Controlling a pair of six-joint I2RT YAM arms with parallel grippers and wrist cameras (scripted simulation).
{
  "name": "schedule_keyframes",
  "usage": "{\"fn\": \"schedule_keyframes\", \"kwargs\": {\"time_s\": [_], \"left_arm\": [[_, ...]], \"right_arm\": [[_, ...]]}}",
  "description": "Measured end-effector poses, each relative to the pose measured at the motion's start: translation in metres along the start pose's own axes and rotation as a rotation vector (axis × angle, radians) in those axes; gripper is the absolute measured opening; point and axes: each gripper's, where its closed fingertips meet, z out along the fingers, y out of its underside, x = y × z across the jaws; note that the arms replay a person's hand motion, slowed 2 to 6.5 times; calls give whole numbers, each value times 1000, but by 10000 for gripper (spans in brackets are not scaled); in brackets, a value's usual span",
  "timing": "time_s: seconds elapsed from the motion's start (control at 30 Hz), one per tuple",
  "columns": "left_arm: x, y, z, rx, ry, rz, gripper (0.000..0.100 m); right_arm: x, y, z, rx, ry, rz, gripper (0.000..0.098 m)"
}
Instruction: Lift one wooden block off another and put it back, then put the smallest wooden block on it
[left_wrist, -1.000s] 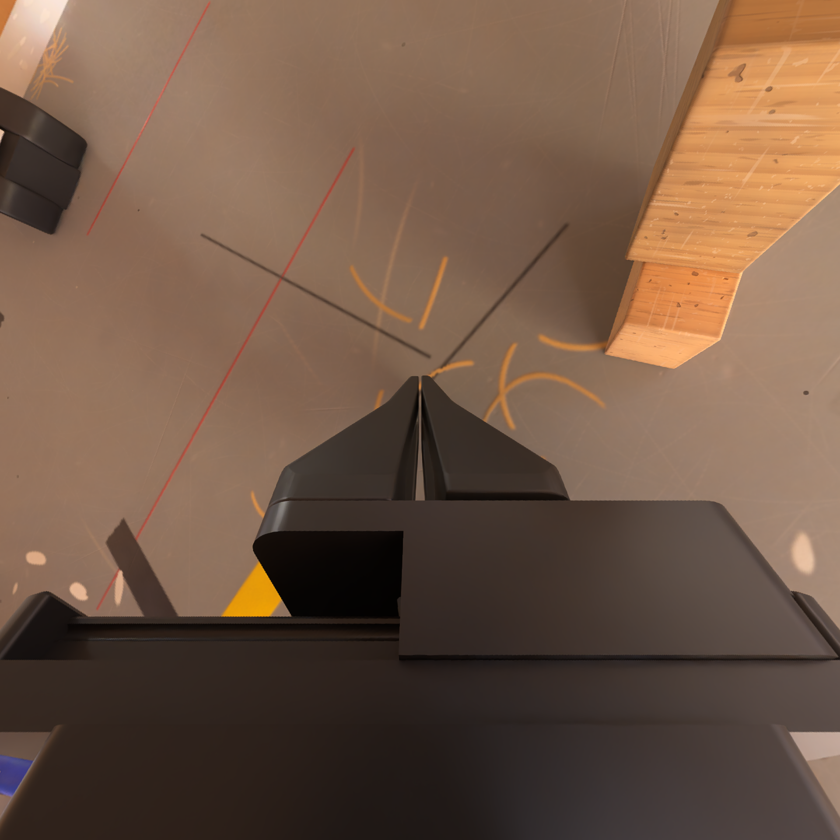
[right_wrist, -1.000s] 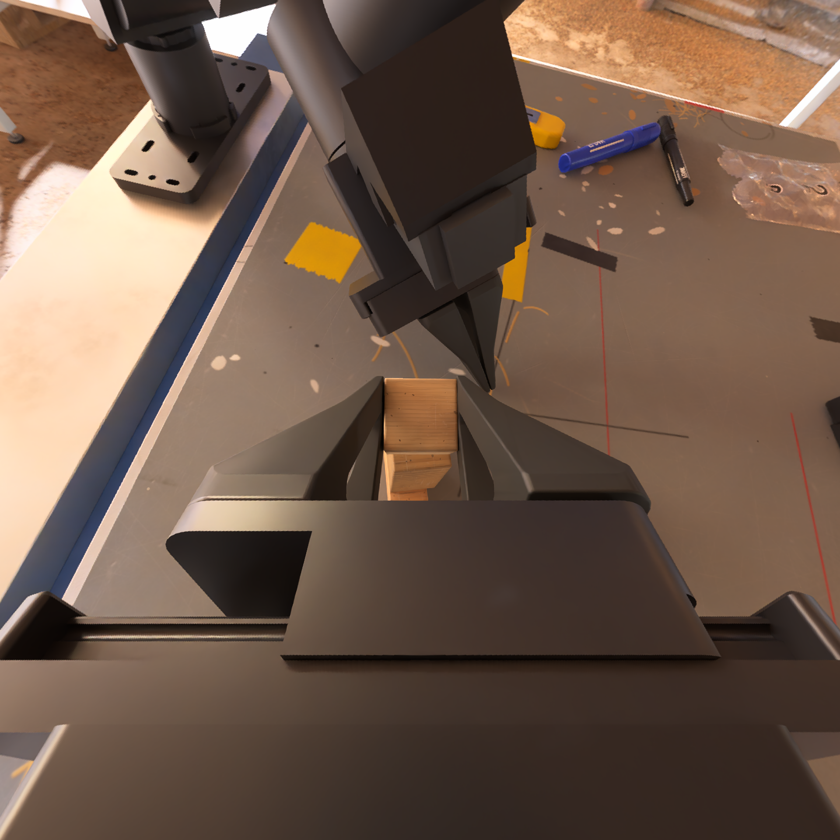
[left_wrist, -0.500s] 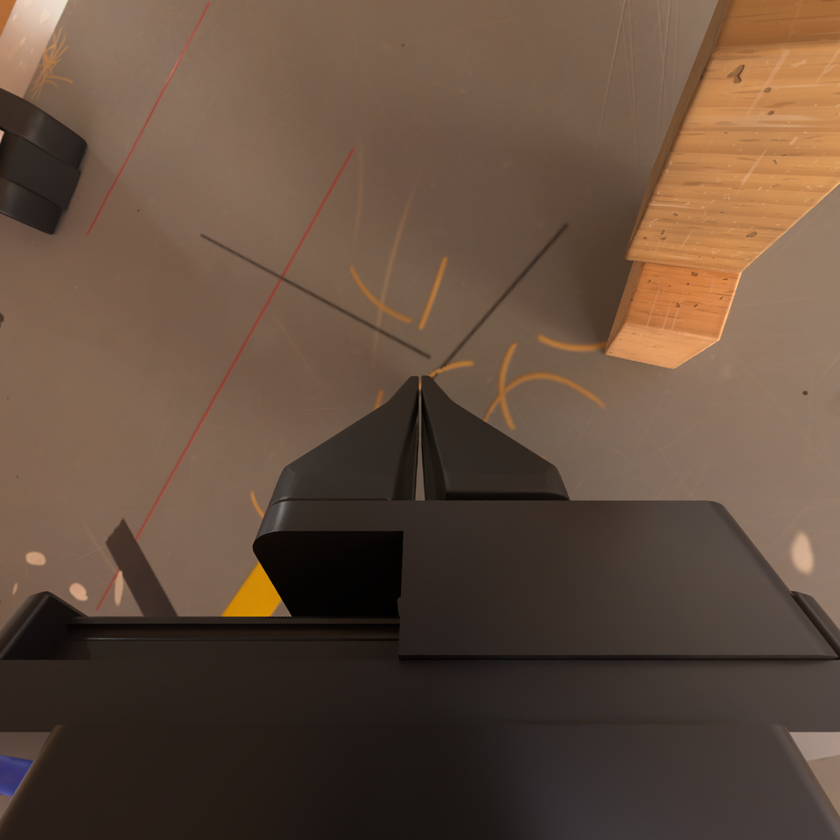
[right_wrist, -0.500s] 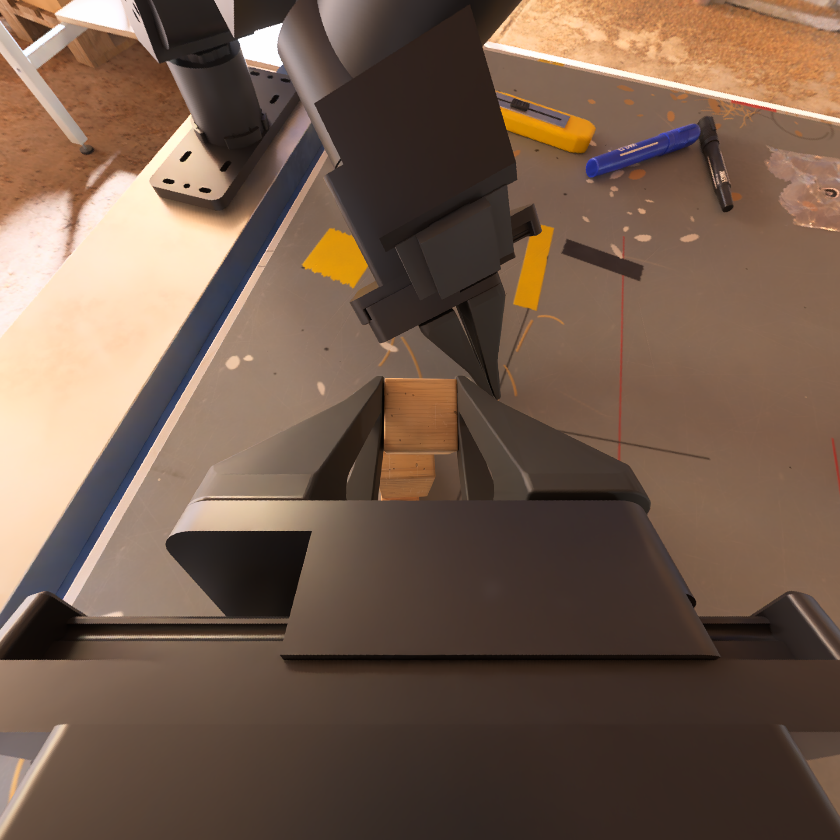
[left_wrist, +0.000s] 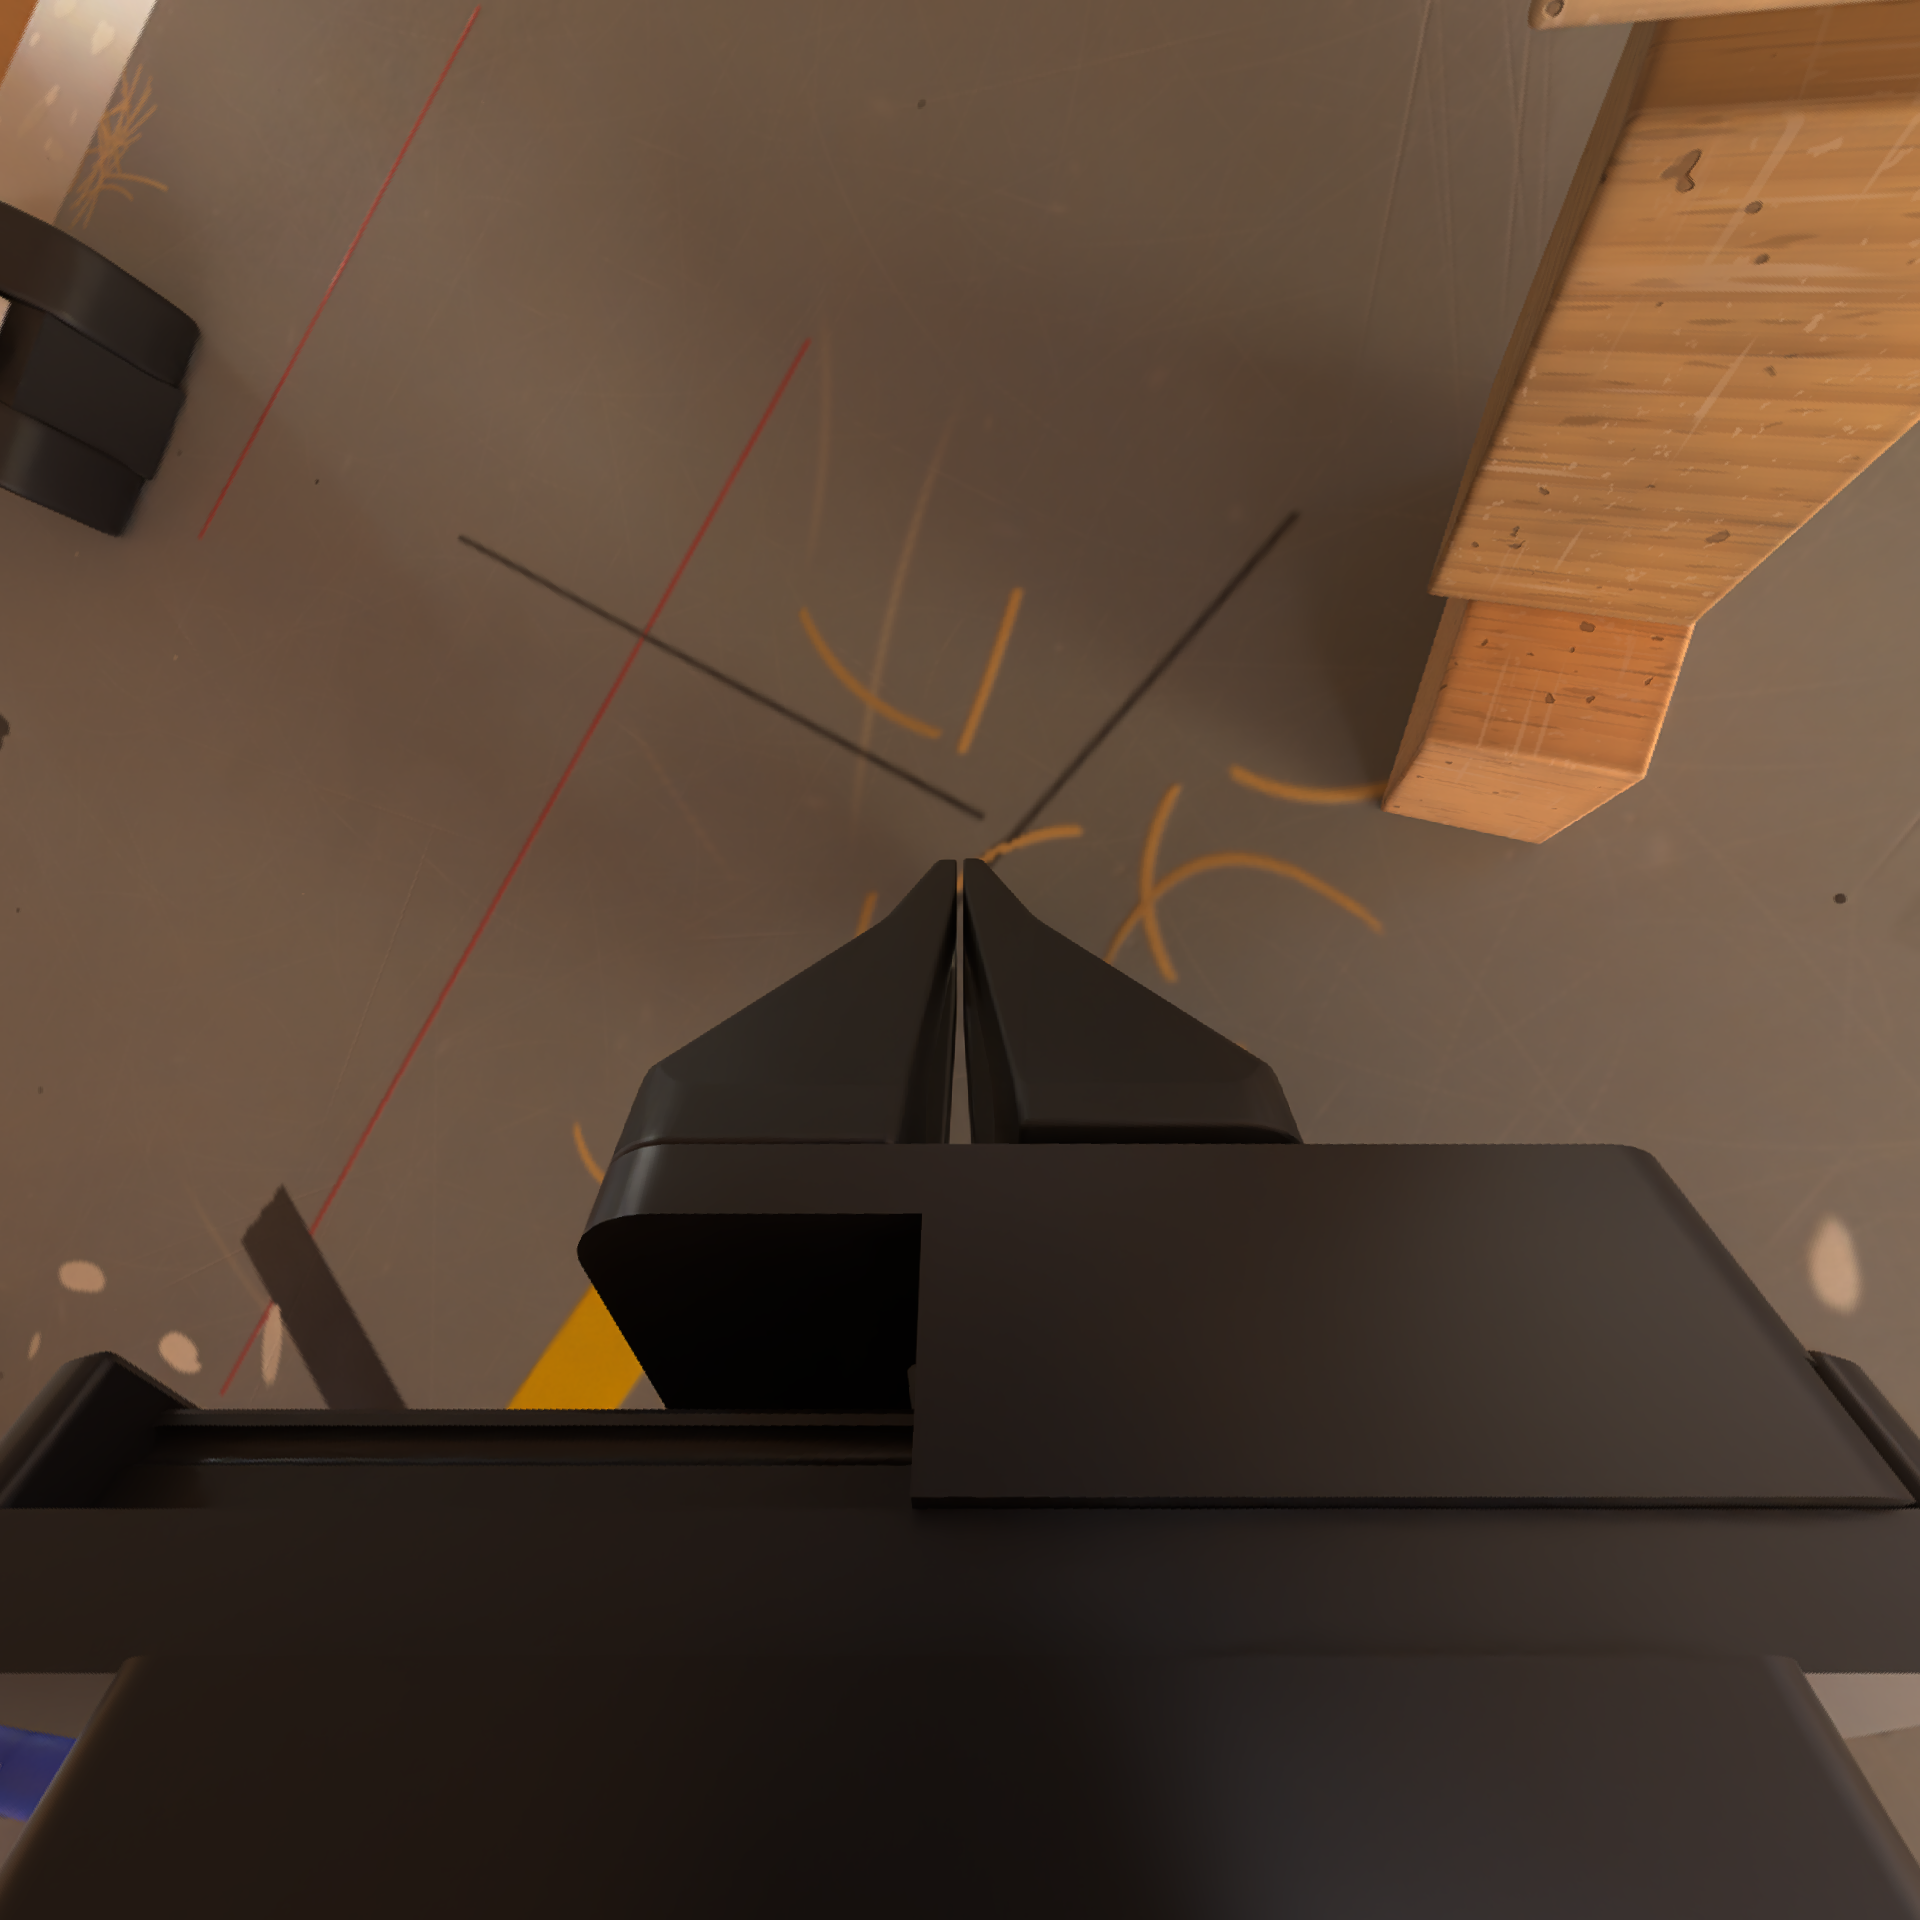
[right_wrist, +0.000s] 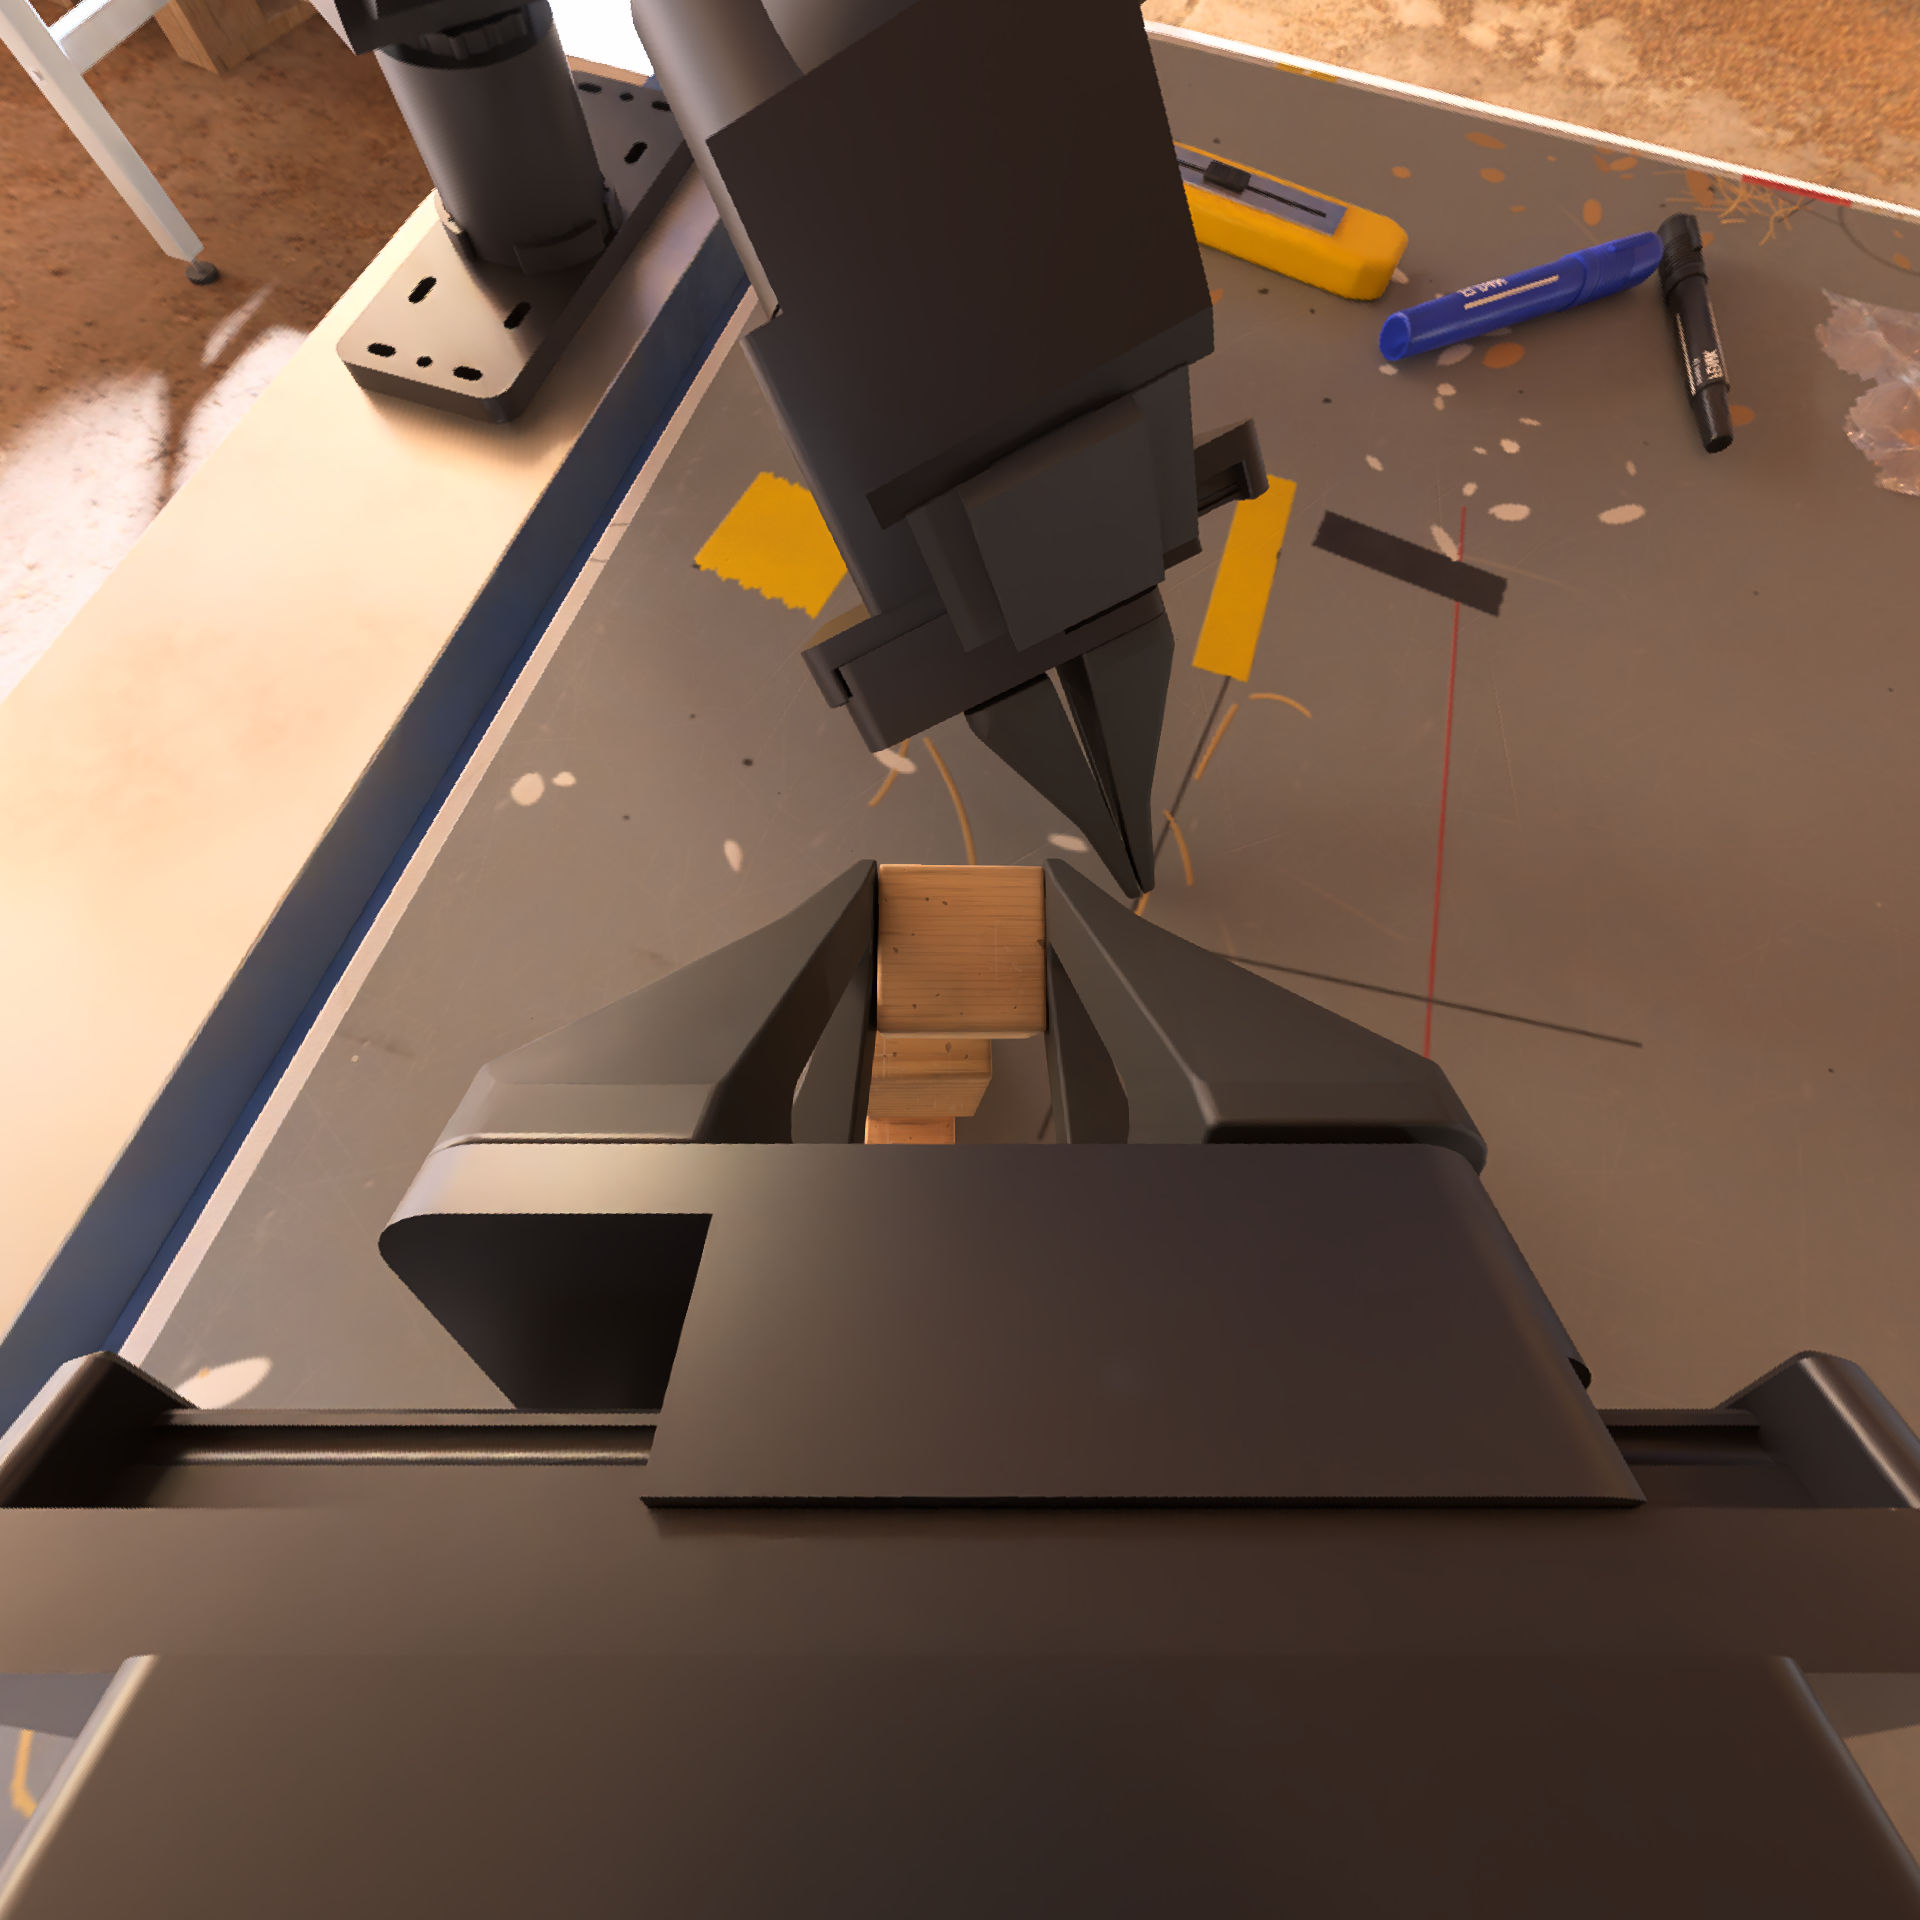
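Scuffed grey table (right_wrist: 1558, 1143) under me; my right pincer (right_wrist: 961, 951) grips a wooden block (right_wrist: 961, 951), lower block (right_wrist: 930, 1075) at 6 o'clock, left pincer (left_wrist: 958, 868) pinched closed, empty.

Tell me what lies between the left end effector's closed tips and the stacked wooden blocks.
In the left wrist view, only bare tabletop with orange scuff marks separates the left end effector from the stacked wooden blocks.
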Motion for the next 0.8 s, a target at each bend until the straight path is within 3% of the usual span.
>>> {"fn": "schedule_keyframes", "kwargs": {"time_s": [0.8], "left_arm": [[0,0,0,0,-4,4,10]], "right_arm": [[-4,-4,5,-16,-25,-13,258]]}}
